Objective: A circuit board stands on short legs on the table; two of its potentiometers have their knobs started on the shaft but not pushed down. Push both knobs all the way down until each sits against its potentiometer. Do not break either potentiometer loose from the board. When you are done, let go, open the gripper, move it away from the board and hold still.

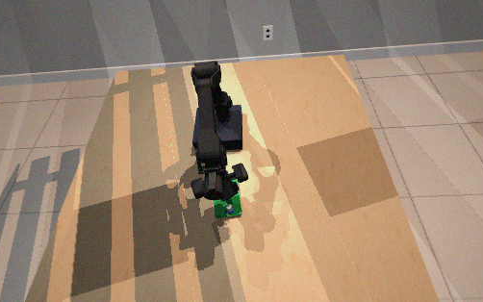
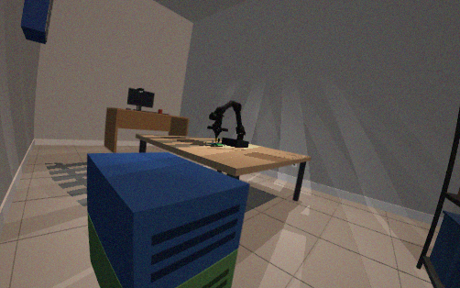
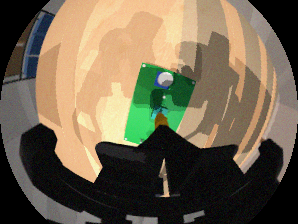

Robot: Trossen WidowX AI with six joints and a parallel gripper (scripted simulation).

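Observation:
The green circuit board (image 1: pixel 219 210) (image 2: pixel 213 143) (image 3: pixel 142 122) stands on the table in front of the arm's base. A light grey, round knob (image 1: pixel 229 207) (image 3: pixel 165 78) sits over a blue potentiometer (image 3: pixel 157 84) near the board's far end in the wrist view; how far down it sits cannot be told. An orange-brown knob (image 3: pixel 160 119) is over a cyan potentiometer (image 3: pixel 158 111) nearer the board's other end. My gripper (image 3: pixel 161 128) is shut, with its joined tips right at or over the orange-brown knob, partly hiding it. Contact between tips and knob cannot be told.
The arm's dark base (image 1: pixel 233 130) (image 2: pixel 235 142) stands behind the board on the wooden table (image 1: pixel 358 192) (image 2: pixel 268 158). Strong shadows cross the table and board. A blue box (image 2: pixel 167 179) is in the foreground of the exterior view, away from the table top.

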